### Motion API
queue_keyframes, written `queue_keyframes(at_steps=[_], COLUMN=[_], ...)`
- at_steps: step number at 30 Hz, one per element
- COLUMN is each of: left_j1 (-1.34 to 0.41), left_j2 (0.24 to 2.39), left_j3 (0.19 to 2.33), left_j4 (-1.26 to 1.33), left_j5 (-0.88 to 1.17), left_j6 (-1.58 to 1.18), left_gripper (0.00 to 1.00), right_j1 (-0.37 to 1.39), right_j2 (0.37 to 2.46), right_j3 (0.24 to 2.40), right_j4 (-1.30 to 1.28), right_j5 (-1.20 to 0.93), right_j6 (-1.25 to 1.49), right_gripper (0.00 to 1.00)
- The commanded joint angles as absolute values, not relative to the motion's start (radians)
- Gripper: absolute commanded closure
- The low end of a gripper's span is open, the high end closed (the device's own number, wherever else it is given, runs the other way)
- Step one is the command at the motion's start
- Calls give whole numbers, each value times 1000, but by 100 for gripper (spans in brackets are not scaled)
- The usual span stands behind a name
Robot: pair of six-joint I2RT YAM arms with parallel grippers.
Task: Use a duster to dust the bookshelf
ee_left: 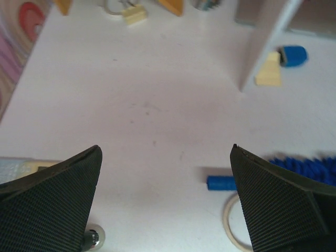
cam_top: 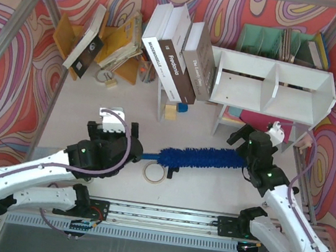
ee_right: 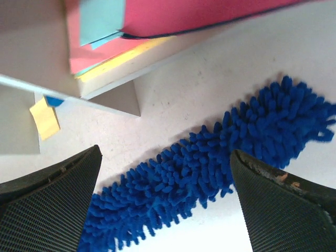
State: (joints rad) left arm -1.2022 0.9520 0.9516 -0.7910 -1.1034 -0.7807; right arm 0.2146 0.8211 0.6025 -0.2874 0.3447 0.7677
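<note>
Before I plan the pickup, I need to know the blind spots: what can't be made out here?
- Duster handle: top view, under the left arm; left wrist view shows only its tip, the rest behind a finger.
- Duster's far end: top view, behind the right gripper.
- Pink and yellow stack: right wrist view, cut by the top edge; can't identify.

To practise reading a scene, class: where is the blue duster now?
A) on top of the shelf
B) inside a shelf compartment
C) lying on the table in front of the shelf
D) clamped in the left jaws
C: the duster lies flat on the table in front of the bookshelf, with nothing gripping it.
</note>
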Motion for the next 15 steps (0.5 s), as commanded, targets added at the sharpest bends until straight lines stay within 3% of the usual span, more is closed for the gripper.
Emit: queue_keyframes(at_steps=[1, 15], left_j1=[-1105, -708], left_j2=[903, 957], left_j3=[890, 554], left_j4=[-784, -17], left_j5=[-1199, -1185], left_j6=[-750, -208], left_gripper=[2, 2], right_j1=[209, 209], right_j2=[750, 644], right_j3=[555, 362], right_j4=[-189, 24], right_j5=[278, 225], right_j6=[415, 302], right_gripper=[1, 1])
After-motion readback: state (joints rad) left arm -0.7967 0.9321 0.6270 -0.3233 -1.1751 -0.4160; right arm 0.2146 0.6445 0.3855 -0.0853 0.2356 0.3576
